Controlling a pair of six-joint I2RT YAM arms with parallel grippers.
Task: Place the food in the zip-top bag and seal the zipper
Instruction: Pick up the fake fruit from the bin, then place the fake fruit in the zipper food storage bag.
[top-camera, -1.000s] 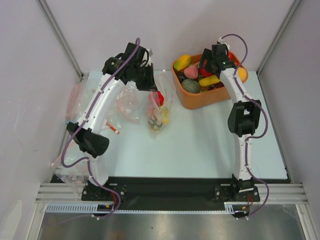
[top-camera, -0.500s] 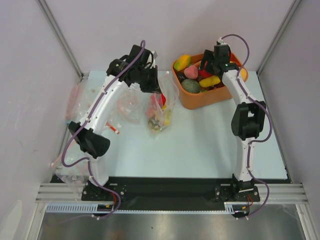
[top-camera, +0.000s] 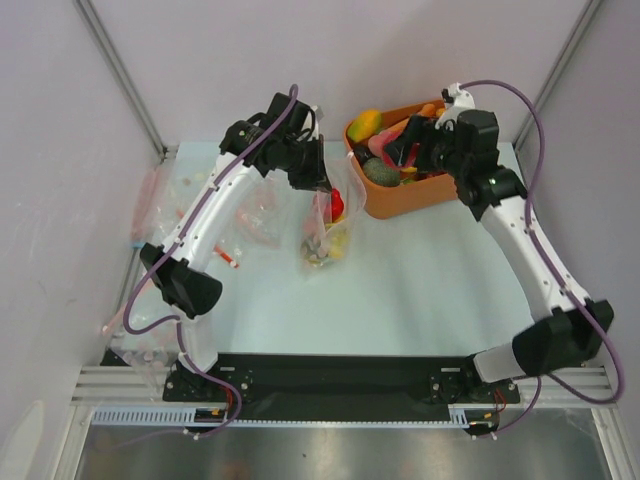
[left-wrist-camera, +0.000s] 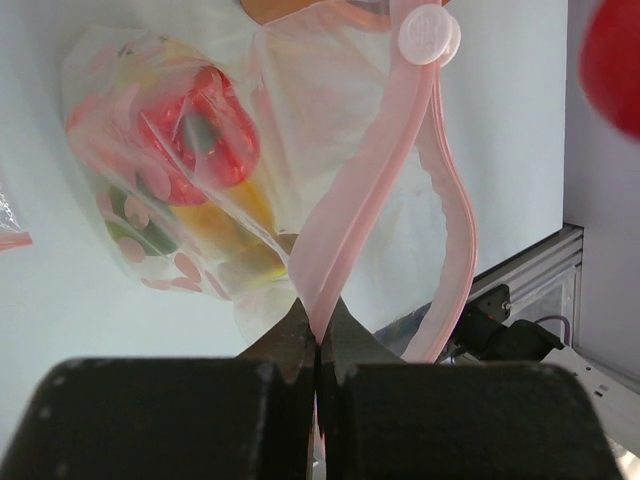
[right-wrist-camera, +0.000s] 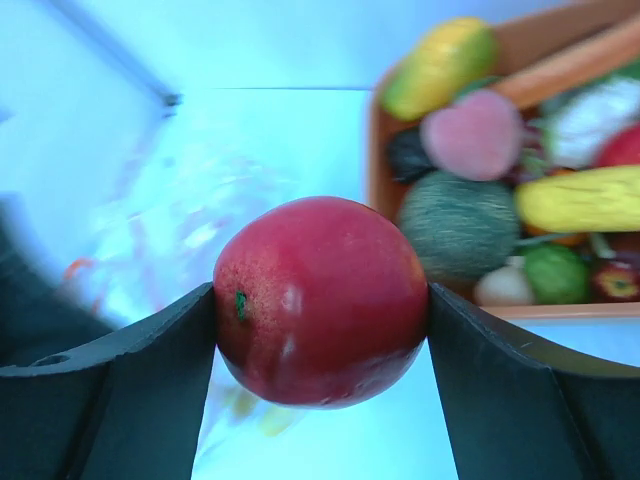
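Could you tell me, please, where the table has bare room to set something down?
The widest bare patch of the pale table lies front and centre, bordered by the clear pink-dotted zip-top bag, the orange oval plastic tub and the right arm. The far-left side is crowded with loose clear bags beside the left arm.

Bright even light, faint shadows, right wrist view blue-tinted — background blurred
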